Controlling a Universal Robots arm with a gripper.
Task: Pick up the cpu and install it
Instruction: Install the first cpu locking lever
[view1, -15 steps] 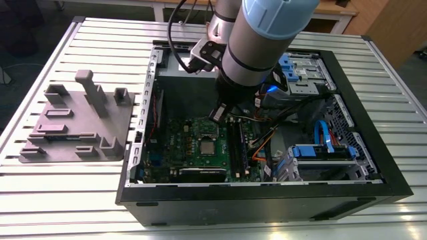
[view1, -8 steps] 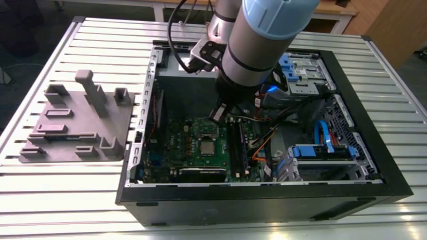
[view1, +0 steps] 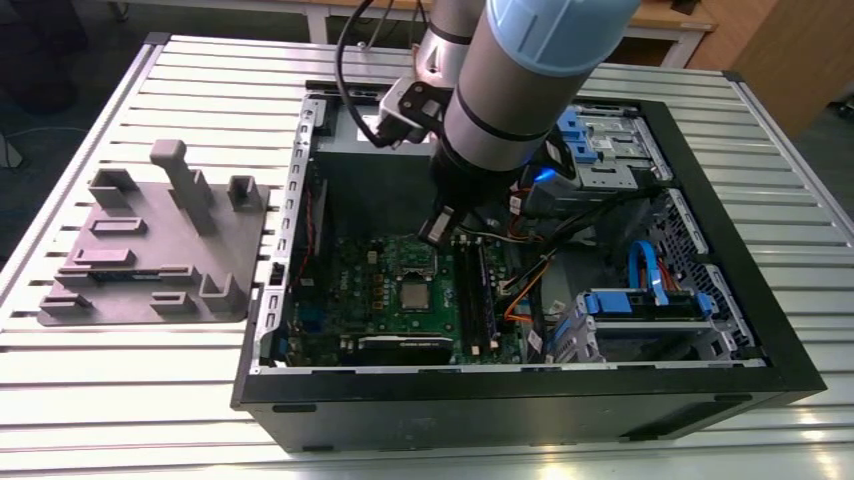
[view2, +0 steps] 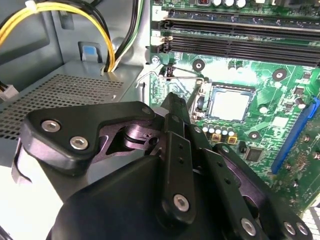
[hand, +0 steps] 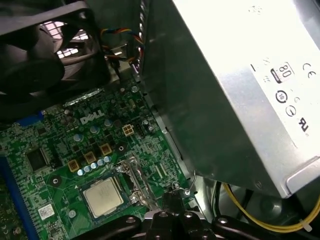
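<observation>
- The tool (view1: 441, 228), black and blocky, hangs inside the open computer case (view1: 534, 400) above the far edge of the green board (view1: 400, 300); its tips are together.
- The cpu (view1: 415, 294) lies flat in its socket on the board, apart from the tool: a small square chip with a dull silvery-grey metal top, seen in the second wrist view (view2: 229, 104) and the first wrist view (hand: 103, 196).
- A thin wire lever (hand: 134, 180) and metal frame stand open just beside the chip.
- Long black memory slots (view2: 240, 42) run in parallel near the socket.
- A grey metal power box (hand: 235, 95) with a perforated side sits beside the board; yellow and black cables (view2: 75, 20) trail from it.
- A black fan (hand: 45, 55) sits at the board's edge.
- On the exterior view's left a grey moulded holder (view1: 154, 250) with upright posts rests on the desk (view1: 134, 390).
- The desk is pale ribbed metal slats; wooden furniture (view1: 787, 50) stands beyond it.
</observation>
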